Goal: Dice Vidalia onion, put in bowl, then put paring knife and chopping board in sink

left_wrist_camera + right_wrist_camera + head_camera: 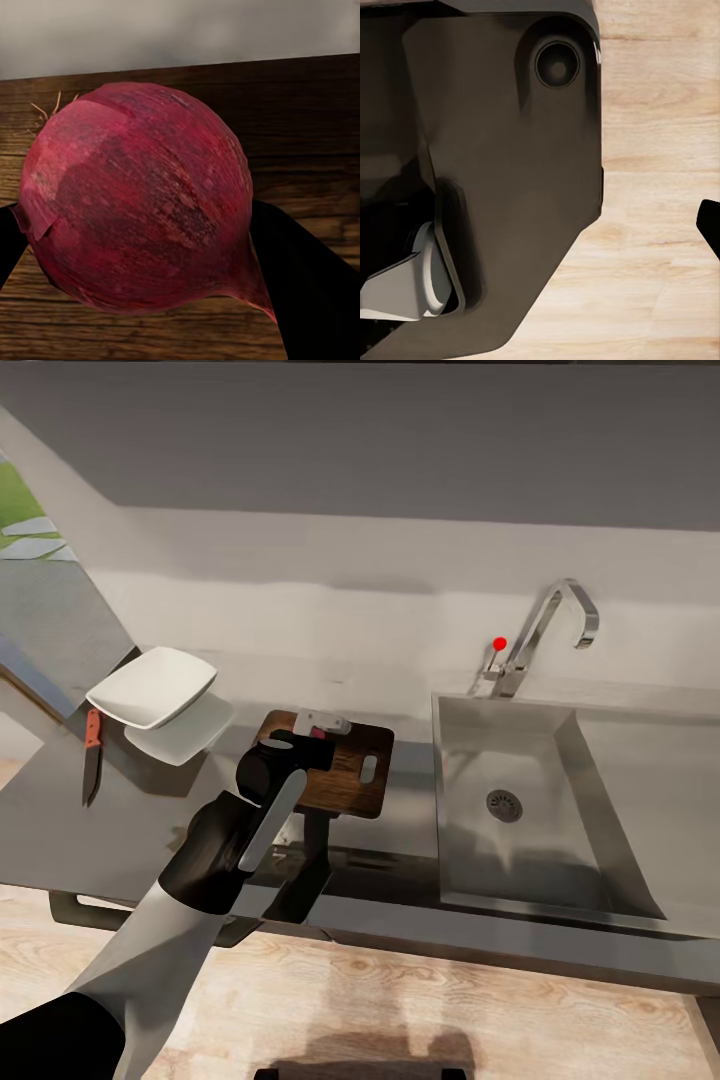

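While the left gripper (318,727) hung over the chopping board (350,772), its fingers (311,289) were clamped on the Vidalia onion (139,199), with the board's wood directly beneath. Off to the gripper's left lay the paring knife (91,757) beside the bowl (153,686); to its right, the sink (520,810). I could not tell the right gripper's state.
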`<state>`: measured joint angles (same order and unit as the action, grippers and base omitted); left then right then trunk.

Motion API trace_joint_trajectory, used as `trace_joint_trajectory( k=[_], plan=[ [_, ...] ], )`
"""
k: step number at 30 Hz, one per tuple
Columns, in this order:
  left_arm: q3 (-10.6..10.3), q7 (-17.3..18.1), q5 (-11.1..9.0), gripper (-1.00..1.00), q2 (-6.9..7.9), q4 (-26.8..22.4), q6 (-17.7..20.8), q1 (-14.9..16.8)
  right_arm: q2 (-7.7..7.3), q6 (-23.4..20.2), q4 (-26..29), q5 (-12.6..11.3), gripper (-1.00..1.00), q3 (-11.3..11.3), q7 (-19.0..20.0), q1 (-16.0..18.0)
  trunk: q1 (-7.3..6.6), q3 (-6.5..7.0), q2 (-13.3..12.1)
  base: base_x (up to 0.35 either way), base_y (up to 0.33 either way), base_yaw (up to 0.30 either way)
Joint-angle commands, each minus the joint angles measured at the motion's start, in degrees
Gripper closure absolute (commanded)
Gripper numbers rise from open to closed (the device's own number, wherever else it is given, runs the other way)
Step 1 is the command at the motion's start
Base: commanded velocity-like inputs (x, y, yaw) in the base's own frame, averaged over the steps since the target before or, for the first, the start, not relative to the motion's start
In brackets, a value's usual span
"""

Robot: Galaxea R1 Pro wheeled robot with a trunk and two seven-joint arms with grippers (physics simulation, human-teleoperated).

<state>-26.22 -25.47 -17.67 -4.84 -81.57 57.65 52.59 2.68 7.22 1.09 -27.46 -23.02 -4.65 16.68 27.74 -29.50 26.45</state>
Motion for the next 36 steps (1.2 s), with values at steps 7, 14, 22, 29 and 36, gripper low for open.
trace_joint_trajectory(
  k=[7, 14, 22, 29, 36],
  plan=[
    [-0.06, -0.54, -0.52, 1.0, 0.01, 0.33, 0.18, 0.05, 0.03, 0.16, -0.04, -0.49, -1.0, -0.52, -0.18, 0.02, 0.02, -0.07, 0.08, 0.0, 0.0, 0.0],
    [-0.06, -0.54, -0.52, 1.0, 0.02, 0.28, 0.18, 0.05, 0.05, 0.16, -0.05, -0.49, -1.0, -0.51, -0.18, 0.02, 0.02, -0.07, 0.08, 0.0, 0.0, 0.0],
    [-0.06, -0.54, -0.52, -1.0, 0.01, 0.07, 0.18, 0.05, 0.0, 0.16, -0.06, -0.49, -1.0, -0.48, -0.18, 0.02, 0.02, -0.07, 0.08, 0.0, 0.0, 0.0],
    [-0.14, -0.54, -0.52, -1.0, 0.01, 0.17, 0.18, 0.05, 0.03, 0.16, -0.05, -0.49, -1.0, -0.53, -1.16, 0.02, 0.02, -0.07, 0.08, 0.0, 0.0, 0.0],
    [-0.14, -0.54, -0.52, -1.0, -0.08, 0.09, 0.18, 0.05, 0.05, 0.16, -0.06, -0.49, -1.0, -0.53, -1.4, 0.02, 0.02, -0.07, 0.08, 0.0, 0.0, 0.0]
  ],
)
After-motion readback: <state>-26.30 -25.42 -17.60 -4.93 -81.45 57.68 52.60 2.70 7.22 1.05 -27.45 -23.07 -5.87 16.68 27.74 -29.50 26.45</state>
